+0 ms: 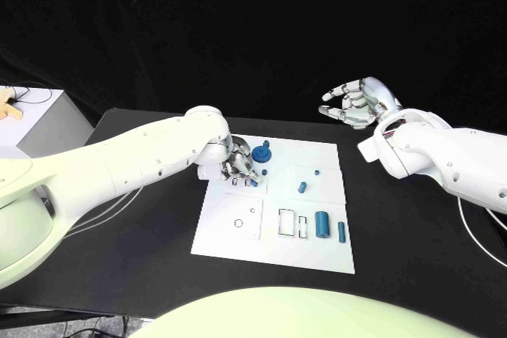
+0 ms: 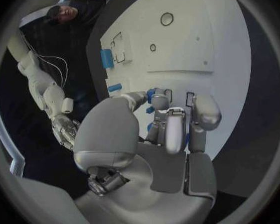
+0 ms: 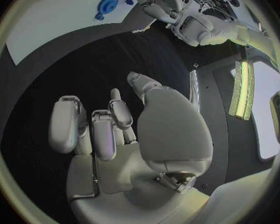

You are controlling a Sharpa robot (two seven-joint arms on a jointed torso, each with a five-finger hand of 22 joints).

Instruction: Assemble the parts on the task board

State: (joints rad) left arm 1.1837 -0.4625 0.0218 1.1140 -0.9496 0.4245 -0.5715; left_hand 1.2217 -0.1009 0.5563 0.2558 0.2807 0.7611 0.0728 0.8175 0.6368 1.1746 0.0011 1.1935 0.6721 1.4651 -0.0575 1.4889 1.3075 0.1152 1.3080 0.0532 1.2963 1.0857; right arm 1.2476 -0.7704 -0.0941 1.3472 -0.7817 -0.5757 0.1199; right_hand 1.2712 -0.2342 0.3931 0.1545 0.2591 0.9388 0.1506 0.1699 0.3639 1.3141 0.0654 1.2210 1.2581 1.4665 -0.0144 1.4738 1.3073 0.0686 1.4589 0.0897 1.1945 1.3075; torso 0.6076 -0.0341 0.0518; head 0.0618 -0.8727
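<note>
- We see the task board (image 1: 272,235) lying flat in the middle of the black table (image 1: 423,228), its long side running away from the robot.
- A round blue part (image 1: 263,155) stands near the board's far edge; the right wrist view also shows it (image 3: 107,5) on the white plate.
- A small blue part (image 1: 302,187) lies tilted near the board's centre, with a smaller blue piece (image 1: 315,172) just beyond it.
- Two blue cylinders lie side by side near the board's right edge: a thick one (image 1: 321,223) and a thin one (image 1: 341,232).
- We find the left hand (image 1: 239,165) lowered over the board's far-left area, just beside the round part. Its fingers (image 2: 175,129) curl down around a small blue part (image 2: 150,94); we cannot tell whether they actually grip it.
- The right hand (image 1: 354,103) hovers above the table beyond the board's far-right corner, well apart from it, fingers curled in and holding nothing.
</note>
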